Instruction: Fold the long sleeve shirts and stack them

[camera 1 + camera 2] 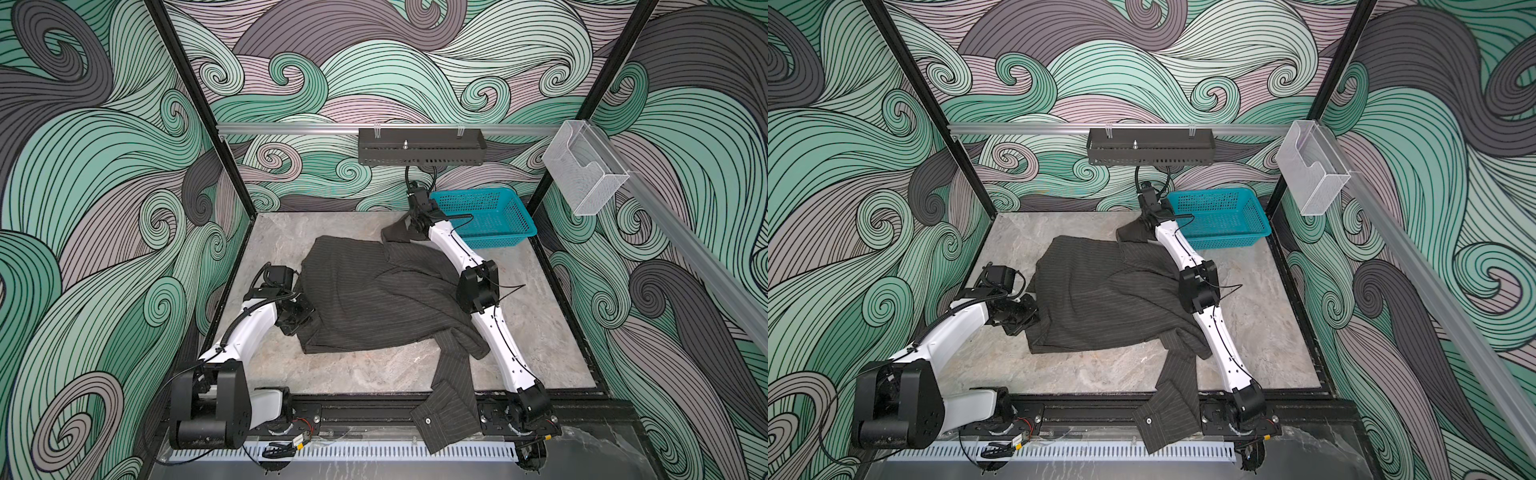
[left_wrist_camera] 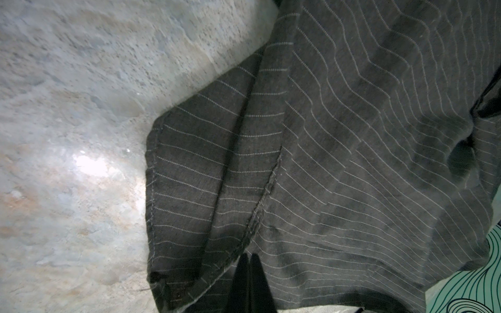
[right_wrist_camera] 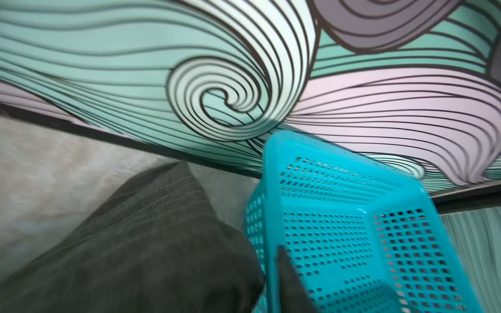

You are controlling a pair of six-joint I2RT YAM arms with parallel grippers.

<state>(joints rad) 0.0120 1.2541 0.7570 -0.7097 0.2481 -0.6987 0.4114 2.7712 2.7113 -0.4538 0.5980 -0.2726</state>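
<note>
Enclosure walls (image 1: pixel 374 62) carry a swirling wave print in teal, mauve and grey, framed by black corner posts (image 1: pixel 196 95). An aluminium rail (image 1: pixel 291 128) along the back wall holds a black perforated tray (image 1: pixel 419 146). A clear plastic holder (image 1: pixel 582 174) hangs on the side rail (image 1: pixel 690 249). The worktop (image 1: pixel 282 237) is grey marbled, with a bright glare patch (image 2: pixel 89 165).

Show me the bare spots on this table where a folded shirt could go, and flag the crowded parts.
Three bare patches on the table: the far left corner between back wall and shirt; the near strip between hem and front rail, left of the hanging sleeve; the right side between right arm and side wall. Crowded: the centre and the basket corner.
</note>
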